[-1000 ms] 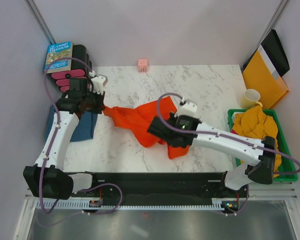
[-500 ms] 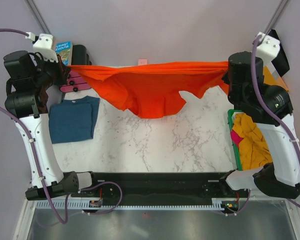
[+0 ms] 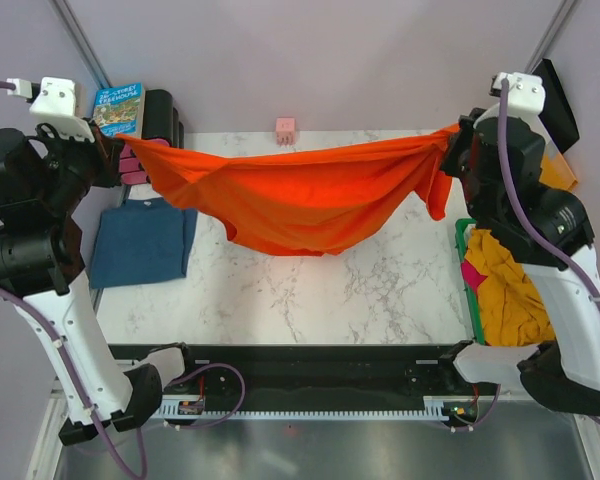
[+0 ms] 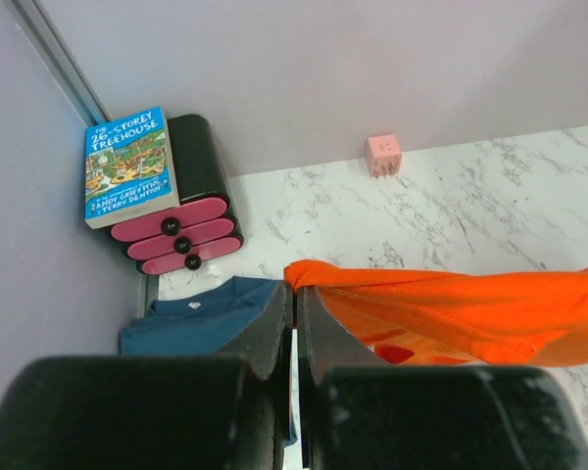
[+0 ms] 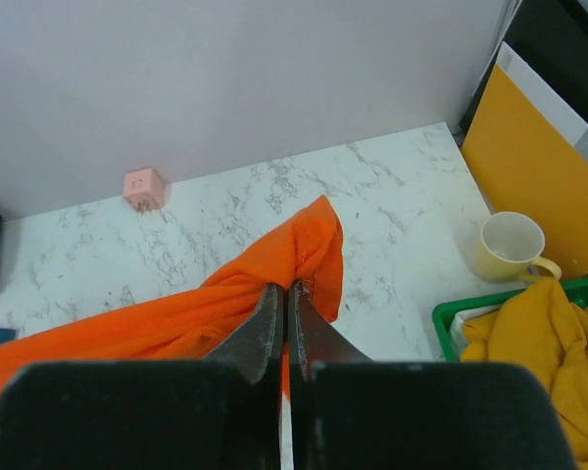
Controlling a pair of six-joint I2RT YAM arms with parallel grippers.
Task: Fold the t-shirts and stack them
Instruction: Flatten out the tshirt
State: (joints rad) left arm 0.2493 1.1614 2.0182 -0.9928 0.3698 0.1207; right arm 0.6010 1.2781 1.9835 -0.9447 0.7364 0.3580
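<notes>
The orange-red t-shirt hangs stretched in the air between both arms, sagging in the middle above the marble table. My left gripper is shut on its left corner. My right gripper is shut on its right corner, and a flap hangs below it. The dark teal-blue t-shirt lies folded flat at the table's left; it also shows in the left wrist view. A mustard-yellow t-shirt lies crumpled in the green basket at the right, with a bit of pink cloth beside it.
A black and pink drawer unit with a book leaning on it stands at the back left. A small pink cube sits at the back wall. A yellow mug and the stiff yellow-orange folder stand at the back right.
From a slack hold low over the table a second ago, both arms lifted the orange-red shirt and spread it wide. In the last half second it has sagged more and its hanging parts have swung.
</notes>
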